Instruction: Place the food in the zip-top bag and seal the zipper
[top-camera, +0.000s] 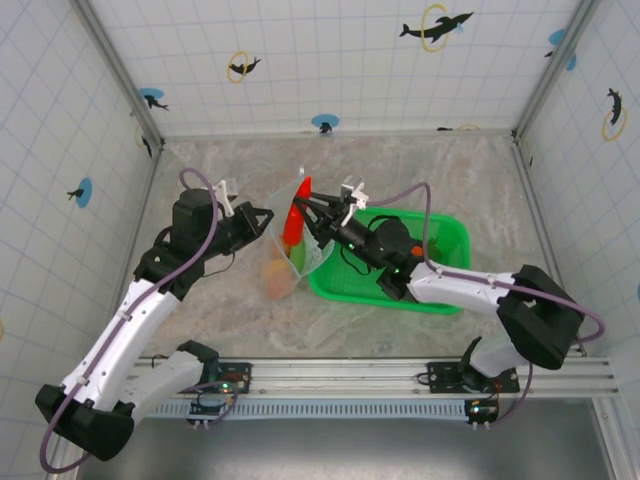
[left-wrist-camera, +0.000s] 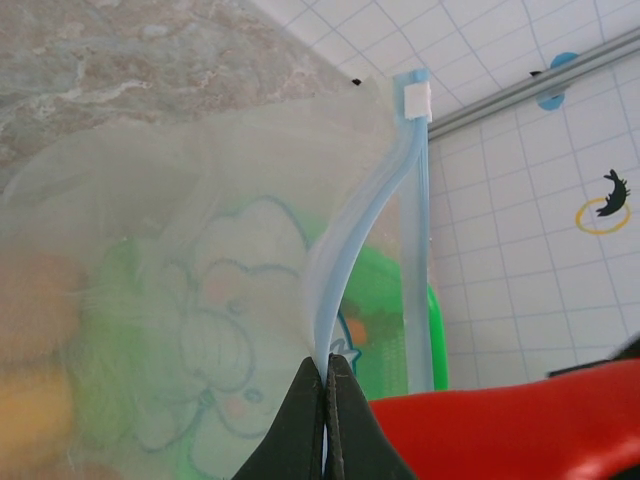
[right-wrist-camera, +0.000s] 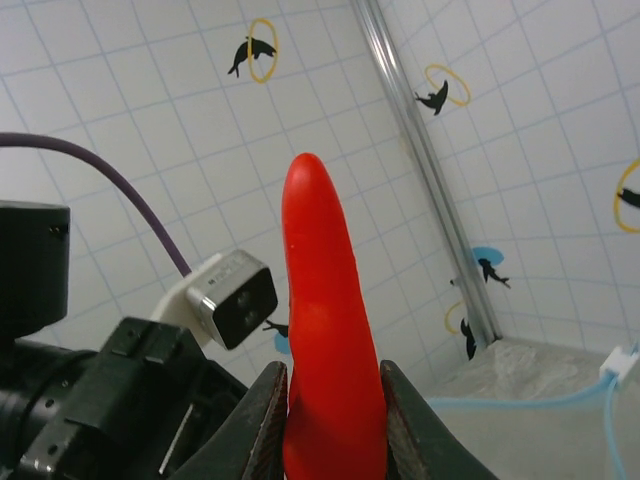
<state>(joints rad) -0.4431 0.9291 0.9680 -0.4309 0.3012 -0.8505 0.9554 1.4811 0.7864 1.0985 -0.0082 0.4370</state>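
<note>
I grip one red chili tight in my right end effector, at the mouth of one zip-top bag. My left end effector pinches its zipper. The top view shows one orange piece and one green piece inside.

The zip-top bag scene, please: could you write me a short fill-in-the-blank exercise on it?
The right gripper is shut on the ____ chili.
The left gripper pinches the zip-top bag by its pale ____ zipper.
The green basket sits beneath the ____ arm.
Missing words: red; blue; right.
</note>
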